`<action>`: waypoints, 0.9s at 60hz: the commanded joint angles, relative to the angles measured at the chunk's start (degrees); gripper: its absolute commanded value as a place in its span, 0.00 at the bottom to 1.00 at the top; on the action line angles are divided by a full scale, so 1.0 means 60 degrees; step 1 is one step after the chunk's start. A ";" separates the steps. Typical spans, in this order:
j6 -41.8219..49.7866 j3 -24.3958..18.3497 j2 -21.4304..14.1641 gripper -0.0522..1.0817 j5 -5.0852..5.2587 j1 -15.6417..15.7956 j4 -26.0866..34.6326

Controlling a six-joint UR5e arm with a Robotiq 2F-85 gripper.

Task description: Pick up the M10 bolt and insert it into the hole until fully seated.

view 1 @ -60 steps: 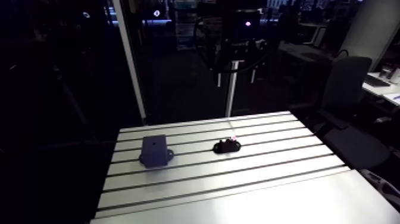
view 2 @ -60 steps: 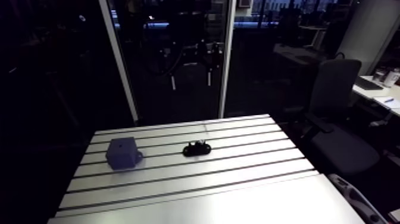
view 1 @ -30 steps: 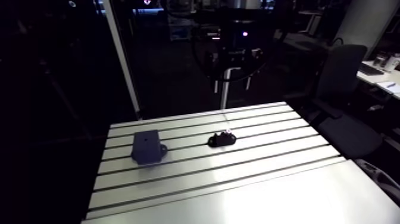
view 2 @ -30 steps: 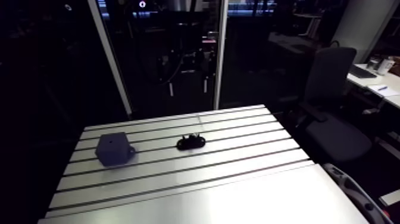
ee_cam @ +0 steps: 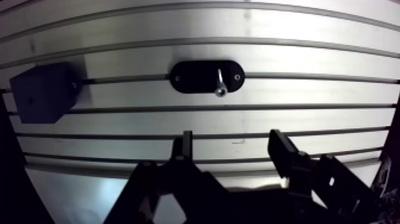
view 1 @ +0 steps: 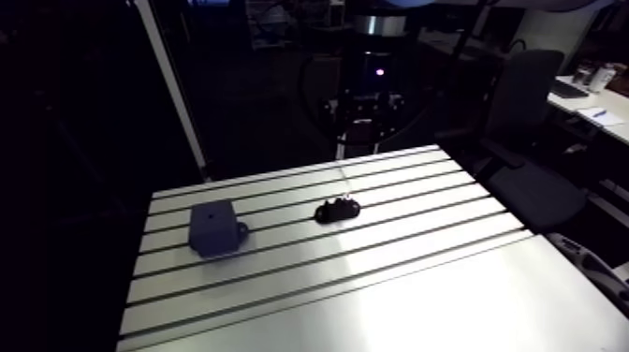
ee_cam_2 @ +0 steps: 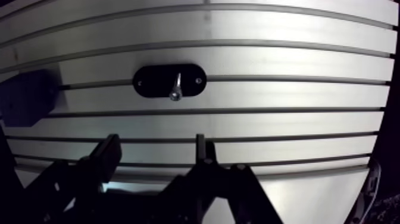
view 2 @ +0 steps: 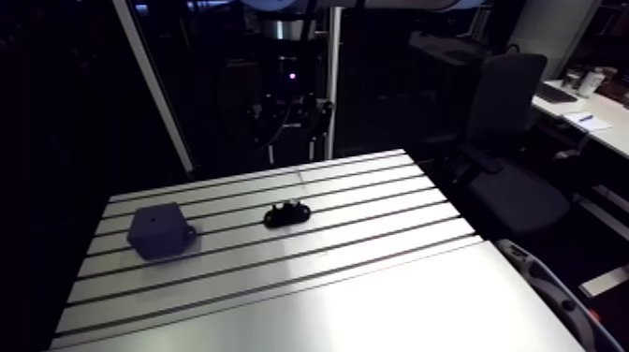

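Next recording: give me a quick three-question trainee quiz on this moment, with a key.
1. True or false: the gripper holds the bolt.
2. On the table, are the dark block and the black oval holder touching or apart?
3. The bolt lies on: A the dark block; B the black oval holder; C the bare table.
Key: 1 false; 2 apart; 3 B.

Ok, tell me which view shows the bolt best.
The wrist view. It looks down from above on the bolt, showing its shank and head lying on the black holder. The arm view shows the bolt only as a tiny pale speck on that holder, far off.
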 commanded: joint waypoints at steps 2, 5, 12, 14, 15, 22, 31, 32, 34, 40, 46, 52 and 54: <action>-0.0008 0.0223 0.0215 0.38 -0.0010 -0.0022 -0.0292; -0.0022 0.0280 0.0288 0.39 -0.0022 -0.0022 -0.0410; -0.0023 0.0284 0.0403 0.41 -0.0024 -0.0022 -0.0543; -0.0023 0.0284 0.0447 0.41 -0.0024 -0.0022 -0.0548; -0.0023 0.0284 0.0479 0.42 -0.0037 -0.0022 -0.0561; -0.0064 0.0272 0.0669 0.44 -0.0025 -0.0022 -0.0564; -0.0183 0.0282 0.0789 0.44 -0.0024 -0.0007 -0.0564; -0.0184 0.0284 0.0804 0.44 -0.0024 -0.0007 -0.0564; -0.0184 0.0272 0.0831 0.44 -0.0037 -0.0007 -0.0564; -0.0186 0.0255 0.0906 0.44 -0.0051 -0.0007 -0.0564; -0.0184 0.0282 0.0909 0.44 -0.0054 0.0005 -0.0564; -0.0223 0.0297 0.0936 0.44 -0.0054 0.0022 -0.0564; -0.0240 0.0299 0.0950 0.44 -0.0054 0.0022 -0.0576</action>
